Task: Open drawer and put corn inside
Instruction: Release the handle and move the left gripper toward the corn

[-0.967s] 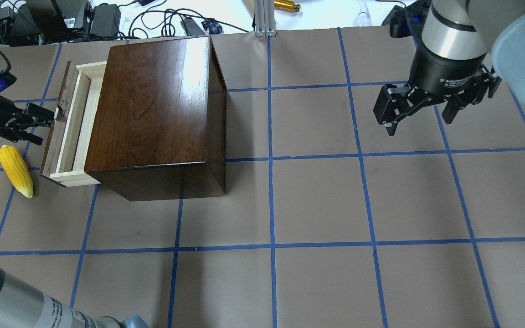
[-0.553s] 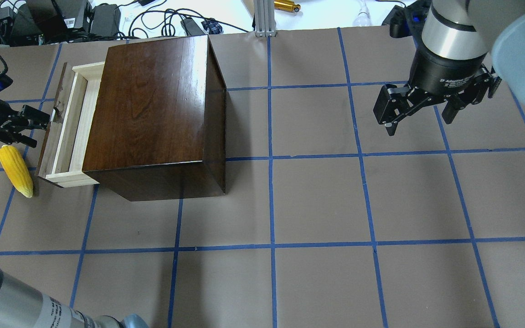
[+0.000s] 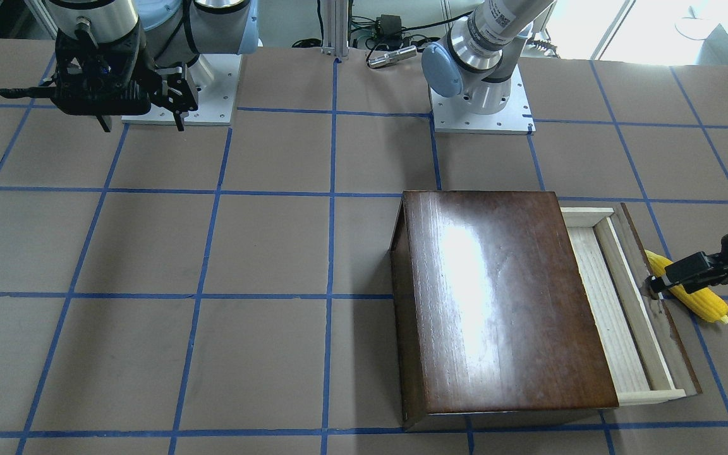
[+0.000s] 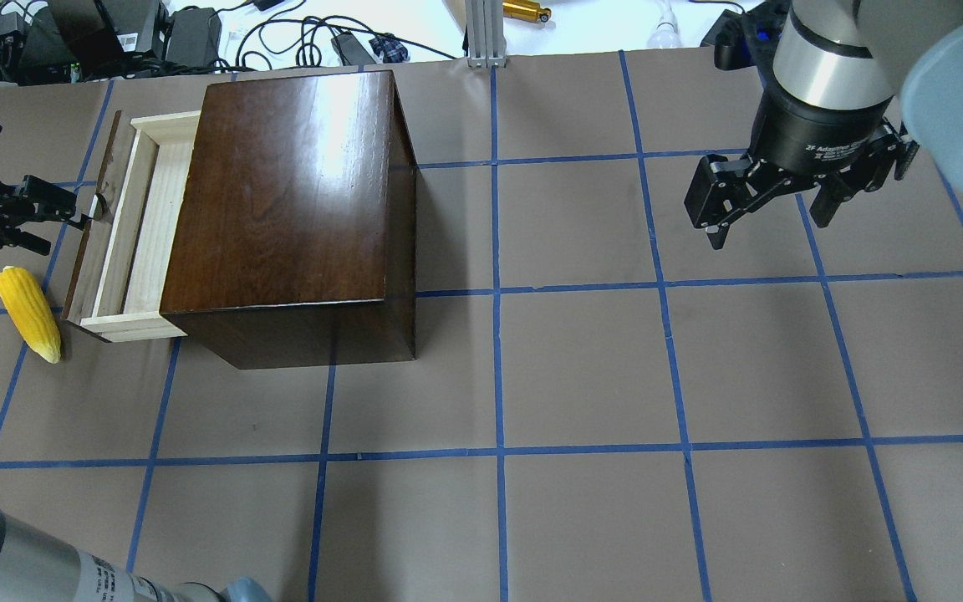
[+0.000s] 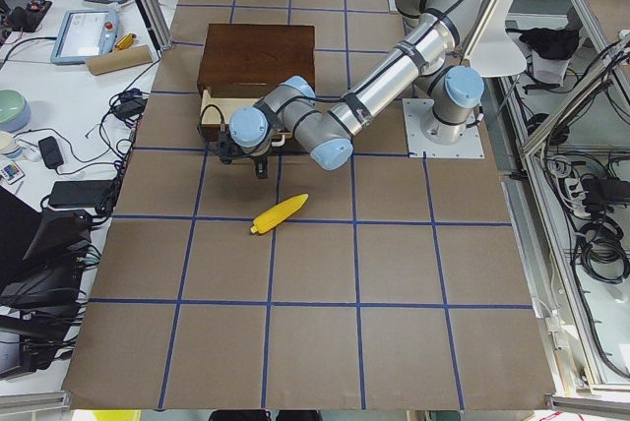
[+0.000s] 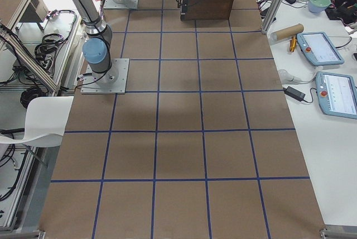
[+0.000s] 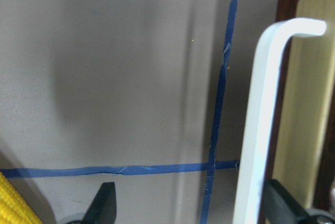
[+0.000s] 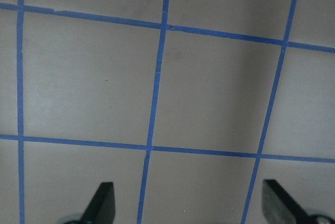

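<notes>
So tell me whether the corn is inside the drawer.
No: the corn lies on the table, just outside the front panel of the drawer.

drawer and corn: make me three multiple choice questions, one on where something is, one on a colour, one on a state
1. Where is the corn?
A. inside the drawer
B. on the table just outside the drawer's front panel
C. on top of the box

2. What colour is the tape grid on the table?
A. blue
B. red
C. white

3. What state is the drawer in?
A. shut flush
B. pulled partly out of the box
C. lifted clear of the box

Answers:
1 B, the overhead view shows the corn lying on the tabletop beside the dark front panel.
2 A, every grid line is blue.
3 B, the pale tray sticks out past the box while its inner part is hidden under the box top.
</notes>
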